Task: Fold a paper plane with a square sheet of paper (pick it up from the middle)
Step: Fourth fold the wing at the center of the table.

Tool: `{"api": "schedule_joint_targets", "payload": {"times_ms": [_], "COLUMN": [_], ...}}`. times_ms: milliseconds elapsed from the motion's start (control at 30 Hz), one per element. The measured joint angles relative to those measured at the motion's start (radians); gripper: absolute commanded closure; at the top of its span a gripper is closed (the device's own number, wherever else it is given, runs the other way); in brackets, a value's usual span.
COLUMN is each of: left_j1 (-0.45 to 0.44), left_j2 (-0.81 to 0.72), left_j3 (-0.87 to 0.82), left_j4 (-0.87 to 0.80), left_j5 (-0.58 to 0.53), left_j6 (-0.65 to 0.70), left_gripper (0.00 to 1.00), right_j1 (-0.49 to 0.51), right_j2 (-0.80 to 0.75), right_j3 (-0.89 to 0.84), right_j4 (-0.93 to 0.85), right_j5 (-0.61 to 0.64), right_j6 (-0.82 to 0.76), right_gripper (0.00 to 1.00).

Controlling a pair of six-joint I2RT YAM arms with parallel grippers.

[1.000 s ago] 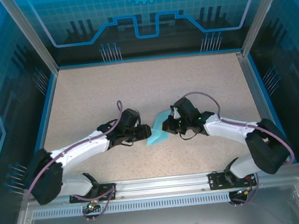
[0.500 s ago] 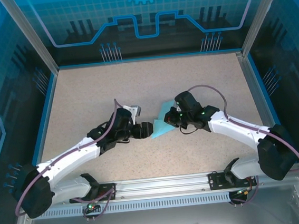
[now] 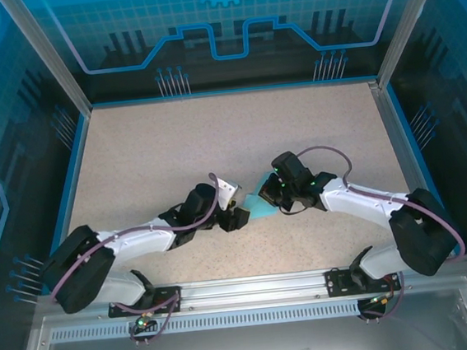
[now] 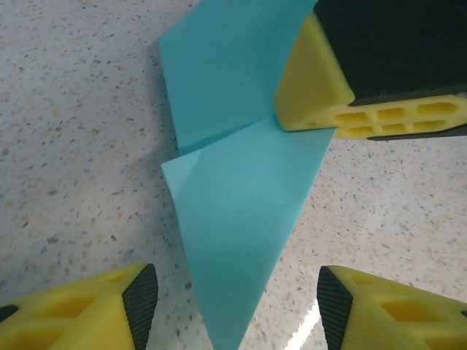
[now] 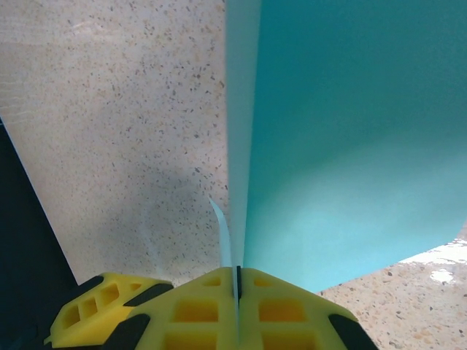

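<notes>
We are seeing the left end effector dropping lower in the top frame and sliding right, closing in on the sheet of paper, while its arm is folding back toward the bottom left. The right end effector is coming back down-frame after a brief lift, bringing the paper with it. Less cyan is showing between the two than before.

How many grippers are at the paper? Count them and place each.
2. The right gripper is shut on the folded paper at one edge; the left gripper stands open, fingers either side of its pointed tip, not gripping.
</notes>
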Motion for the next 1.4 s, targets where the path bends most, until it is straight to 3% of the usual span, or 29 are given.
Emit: {"api": "schedule_joint_targets", "payload": {"times_ms": [367,567,800,1133,1267,1400], "left_j1": [-0.013,-0.015,-0.016,-0.016,-0.016,-0.016], "left_j2": [0.103,0.149,0.18,0.206,0.212,0.212], "left_j3": [-0.022,-0.025,-0.039,-0.041,-0.041,-0.041], "left_j4": [0.196,0.232,0.279,0.314,0.317,0.32], "left_j5": [0.05,0.067,0.06,0.049,0.04,0.032], "left_j6": [0.18,0.239,0.267,0.271,0.27,0.271], "left_gripper": [0.49,0.62,0.73,0.78,0.85,0.92], "right_j1": [-0.001,-0.015,-0.033,-0.044,-0.048,-0.055], "right_j2": [0.074,0.083,0.084,0.092,0.102,0.103], "right_j3": [0.04,0.048,0.048,0.048,0.048,0.048], "right_j4": [0.0,0.0,-0.001,0.0,0.0,-0.001], "right_j5": [-0.027,-0.062,-0.094,-0.137,-0.149,-0.16], "right_j6": [0.039,0.043,0.043,0.047,0.046,0.039], "right_gripper": [0.96,0.96,0.94,0.91,0.91,0.8]}}
